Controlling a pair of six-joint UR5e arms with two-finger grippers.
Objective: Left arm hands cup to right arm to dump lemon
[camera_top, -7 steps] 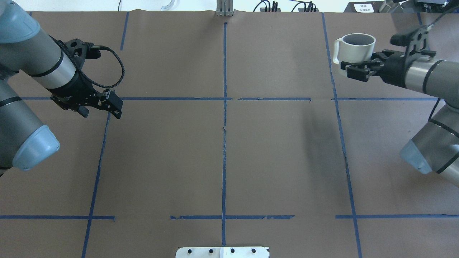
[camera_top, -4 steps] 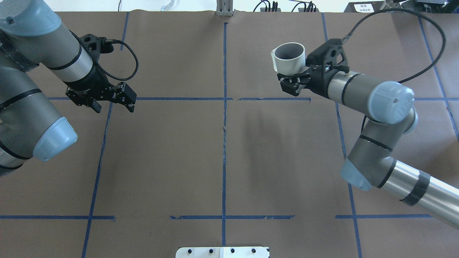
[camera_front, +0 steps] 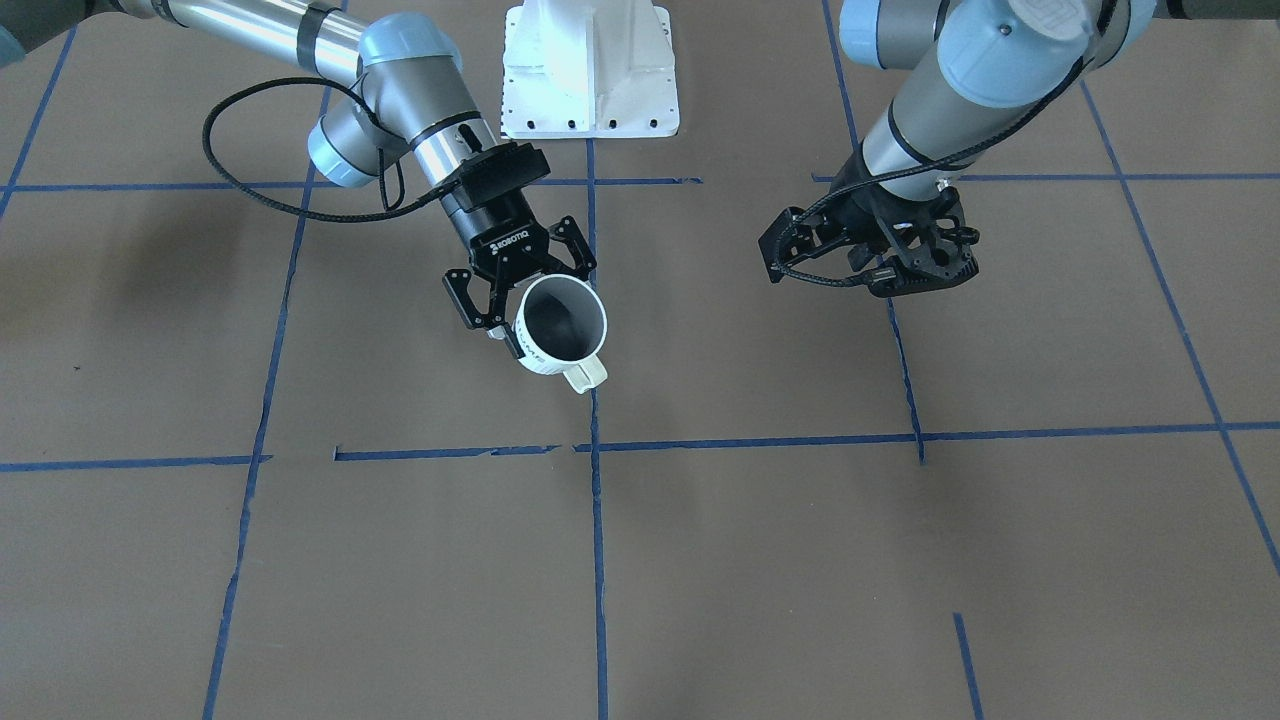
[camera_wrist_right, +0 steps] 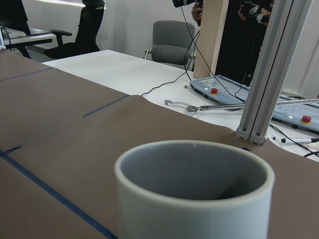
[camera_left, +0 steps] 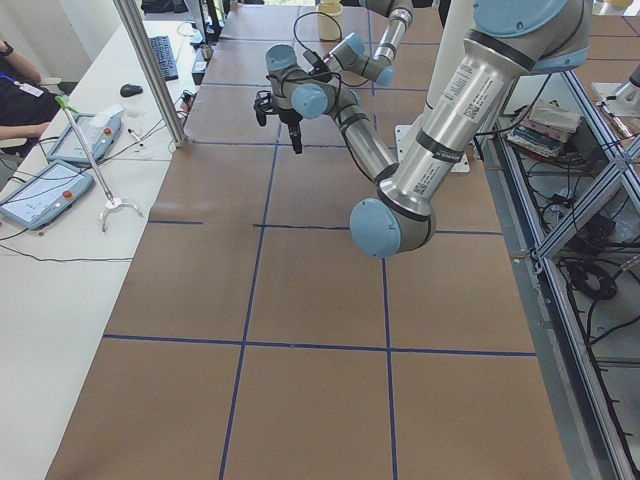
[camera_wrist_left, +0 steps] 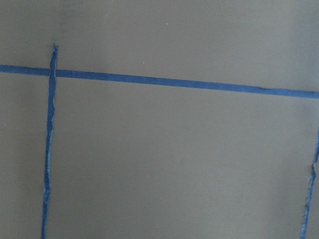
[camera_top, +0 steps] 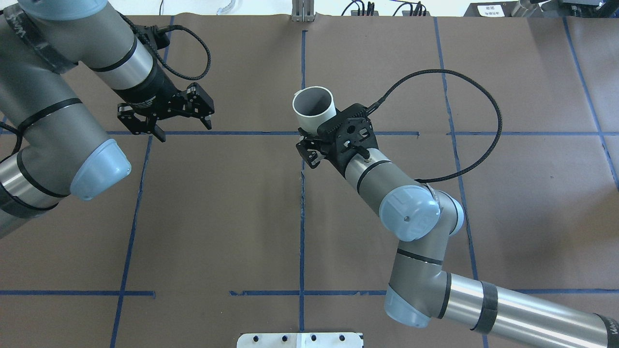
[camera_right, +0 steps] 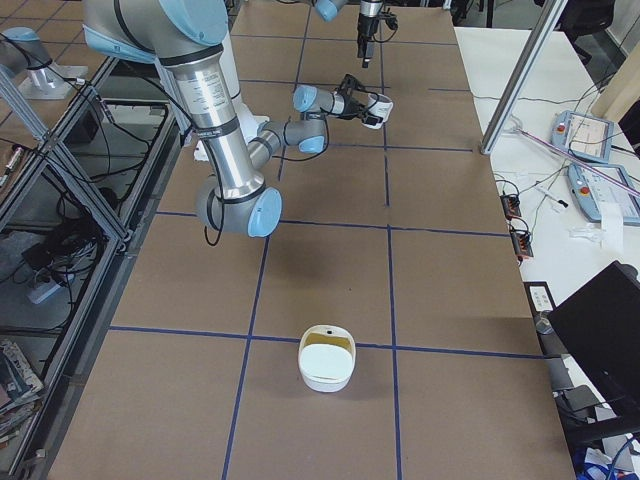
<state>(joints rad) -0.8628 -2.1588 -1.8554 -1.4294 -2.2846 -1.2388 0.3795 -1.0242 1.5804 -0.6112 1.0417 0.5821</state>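
Observation:
My right gripper (camera_top: 313,136), marked ROBOTIQ, is shut on the side wall of the cup (camera_top: 314,105), a white mug with a grey inside. It holds the cup upright above the table's centre line. In the front-facing view the cup (camera_front: 560,325) has its handle turned away from the robot. The right wrist view shows the cup's rim (camera_wrist_right: 194,149) close up, with the bottom hidden. No lemon shows in any view. My left gripper (camera_top: 183,128) hangs open and holds nothing, well to the left of the cup. The left wrist view shows only paper and tape.
Brown paper with a blue tape grid (camera_top: 302,193) covers the table. A white bowl (camera_right: 326,357) with a yellowish inside stands near the table's end on the robot's right. An aluminium post (camera_top: 302,12) stands at the far edge. Control pendants (camera_right: 590,150) lie on the side table.
The right arm has swung the cup from the far right corner leftward to the table's centre. The left gripper, still open, has moved toward the middle and slightly farther away.

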